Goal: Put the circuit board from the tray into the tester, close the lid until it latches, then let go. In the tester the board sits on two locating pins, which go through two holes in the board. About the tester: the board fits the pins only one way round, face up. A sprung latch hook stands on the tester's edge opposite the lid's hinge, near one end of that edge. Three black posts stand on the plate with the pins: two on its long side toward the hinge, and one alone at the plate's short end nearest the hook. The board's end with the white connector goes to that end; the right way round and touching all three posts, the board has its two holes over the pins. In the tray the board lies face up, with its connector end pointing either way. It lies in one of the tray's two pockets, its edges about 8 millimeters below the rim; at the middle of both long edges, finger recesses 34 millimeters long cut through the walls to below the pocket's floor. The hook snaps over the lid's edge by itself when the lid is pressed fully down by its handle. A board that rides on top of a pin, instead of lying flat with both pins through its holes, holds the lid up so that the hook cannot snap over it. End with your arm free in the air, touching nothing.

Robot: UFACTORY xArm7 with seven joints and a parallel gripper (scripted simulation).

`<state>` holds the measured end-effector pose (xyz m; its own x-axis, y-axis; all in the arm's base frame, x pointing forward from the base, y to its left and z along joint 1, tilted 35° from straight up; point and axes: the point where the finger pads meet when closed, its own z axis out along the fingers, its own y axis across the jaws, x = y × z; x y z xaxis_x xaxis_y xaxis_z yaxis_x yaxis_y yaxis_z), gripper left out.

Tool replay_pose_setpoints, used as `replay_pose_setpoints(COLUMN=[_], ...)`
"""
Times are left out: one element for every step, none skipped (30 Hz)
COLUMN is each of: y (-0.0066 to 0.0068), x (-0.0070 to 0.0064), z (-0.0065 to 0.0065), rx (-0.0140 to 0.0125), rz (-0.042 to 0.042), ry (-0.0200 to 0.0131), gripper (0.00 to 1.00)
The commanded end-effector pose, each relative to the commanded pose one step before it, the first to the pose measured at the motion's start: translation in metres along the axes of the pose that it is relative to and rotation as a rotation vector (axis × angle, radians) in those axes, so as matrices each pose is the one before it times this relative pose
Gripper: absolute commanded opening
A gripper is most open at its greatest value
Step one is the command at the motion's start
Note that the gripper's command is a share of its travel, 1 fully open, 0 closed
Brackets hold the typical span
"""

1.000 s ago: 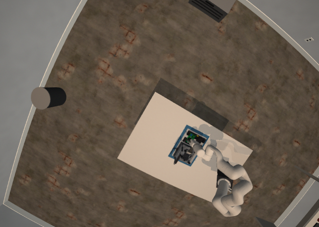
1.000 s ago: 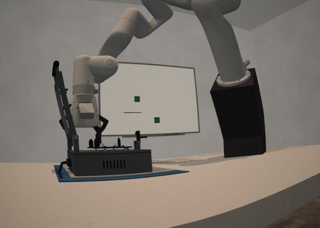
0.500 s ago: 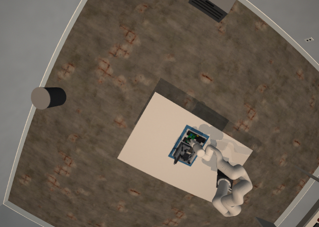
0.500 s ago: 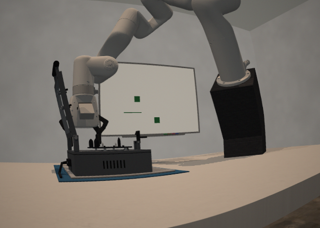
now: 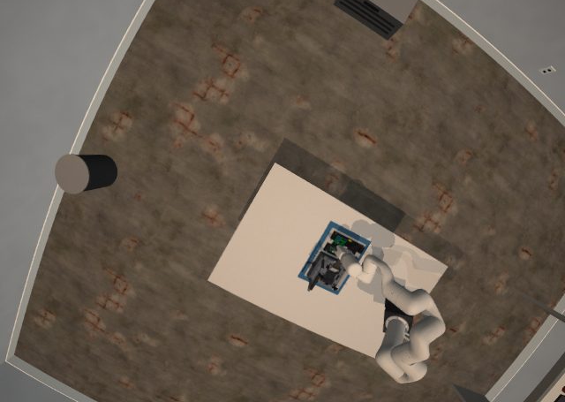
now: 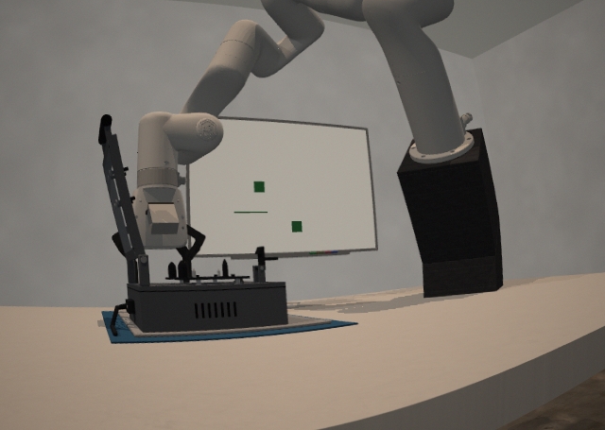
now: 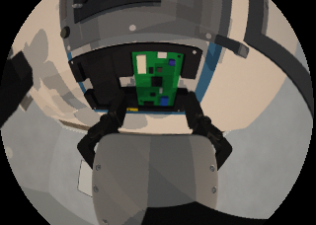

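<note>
The green circuit board (image 7: pixel 157 82) (image 5: pixel 340 239) lies face up in one pocket of the black tray (image 7: pixel 105 76); its white parts are at the end nearer the tester in the wrist view. My gripper (image 7: pixel 156 97) (image 6: pixel 159 269) is open and empty, its fingers spread to either side of the board's near end. Fingertip height over the tray is hard to tell. The tester (image 6: pixel 210 305) (image 7: pixel 133 29) stands beside the tray with its lid (image 6: pixel 116 183) raised. The lid's handle (image 6: pixel 105 123) is at the top. The latch hook (image 6: pixel 260 259) stands opposite the hinge. No board shows among the black posts (image 6: pixel 225 267).
A blue mat (image 6: pixel 318 329) (image 7: pixel 211 72) lies under tester and tray on the pale table (image 5: pixel 255 233). A cable (image 6: pixel 115 318) hangs at the tester's hinge side. The raised lid stands close beside my gripper in the exterior view. The tester hides the tray there.
</note>
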<state>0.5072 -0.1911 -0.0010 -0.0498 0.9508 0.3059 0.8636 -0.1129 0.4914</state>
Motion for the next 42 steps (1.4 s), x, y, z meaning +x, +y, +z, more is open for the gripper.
replay_pose_setpoints(y=[0.00138, 0.00003, 0.00002, 0.00004, 0.00002, 0.00002, 0.00003, 0.0, 0.0, 0.00002, 0.00002, 0.00002, 0.00002, 0.00002, 0.00001, 0.00001, 0.00001, 0.0, 0.0, 0.0, 0.0, 0.0, 0.0, 0.0, 0.0, 0.0, 0.0, 0.0, 0.0, 0.0, 0.0, 0.0, 0.0, 0.0, 0.0, 0.0, 0.0, 0.0, 0.0, 0.0, 0.0, 0.0], x=[-0.00128, -0.00005, -0.00005, -0.00005, -0.00004, -0.00004, -0.00004, 0.0, 0.0, -0.00004, -0.00003, -0.00003, -0.00003, -0.00002, -0.00002, -0.00002, -0.00001, -0.00001, -0.00001, 0.0, 0.0, 0.0, 0.0, 0.0, 0.0, 0.0, 0.0, 0.0, 0.0, 0.0, 0.0, 0.0, 0.0, 0.0, 0.0, 0.0, 0.0, 0.0, 0.0, 0.0, 0.0, 0.0], z=[0.00809, 0.00164, 0.0016, 0.00155, 0.00148, 0.00141, 0.00132, 0.0, 0.0, 0.00123, 0.00112, 0.00101, 0.0009, 0.00078, 0.00066, 0.00055, 0.00043, 0.00033, 0.00023, 0.00015, 0.00008, 0.00003, 0.0, 0.0, 0.0, 0.0, 0.0, 0.0, 0.0, 0.0, 0.0, 0.0, 0.0, 0.0, 0.0, 0.00001, 0.00003, 0.00005, 0.00008, 0.00011, 0.00015, 0.0], rx=[-0.00244, 0.0, 0.00001, -0.00002, 0.0, 0.00001, -0.00001, 0.0, 0.0, 0.0, 0.00001, 0.0, -0.00001, 0.0, 0.0, 0.0, 0.0, 0.0, 0.0, 0.0, 0.0, 0.0, 0.0, 0.0, 0.0, 0.0, 0.0, 0.0, 0.0, 0.0, 0.0, 0.0, 0.0, 0.0, 0.0, 0.0, 0.0, 0.0, 0.0, 0.0, 0.0, 0.0], rz=[-0.00001, 0.0, -0.00001, 0.00001, 0.0, -0.00001, 0.00001, 0.0, 0.0, 0.0, -0.00001, 0.0, 0.00001, 0.0, 0.0, 0.0, 0.0, 0.0, 0.0, 0.0, 0.0, 0.0, 0.0, 0.0, 0.0, 0.0, 0.0, 0.0, 0.0, 0.0, 0.0, 0.0, 0.0, 0.0, 0.0, 0.0, 0.0, 0.0, 0.0, 0.0, 0.0, 0.0], ry=[-0.00224, 0.0, -0.00001, 0.00001, 0.0, -0.00001, 0.00001, 0.0, 0.0, 0.0, -0.00001, 0.0, 0.00001, 0.0, 0.0, 0.0, 0.0, 0.0, 0.0, 0.0, 0.0, 0.0, 0.0, 0.0, 0.0, 0.0, 0.0, 0.0, 0.0, 0.0, 0.0, 0.0, 0.0, 0.0, 0.0, 0.0, 0.0, 0.0, 0.0, 0.0, 0.0, 0.0], gripper=[1.0, 1.0, 1.0, 1.0, 1.0, 1.0, 1.0, 1.0, 1.0, 1.0, 1.0, 1.0, 1.0, 1.0, 1.0, 1.0, 1.0, 1.0, 1.0, 1.0, 1.0, 1.0, 1.0, 1.0, 1.0, 1.0, 1.0, 1.0, 1.0, 1.0, 1.0, 1.0, 1.0, 1.0, 1.0, 1.0, 1.0, 1.0, 1.0, 1.0, 1.0, 1.0])
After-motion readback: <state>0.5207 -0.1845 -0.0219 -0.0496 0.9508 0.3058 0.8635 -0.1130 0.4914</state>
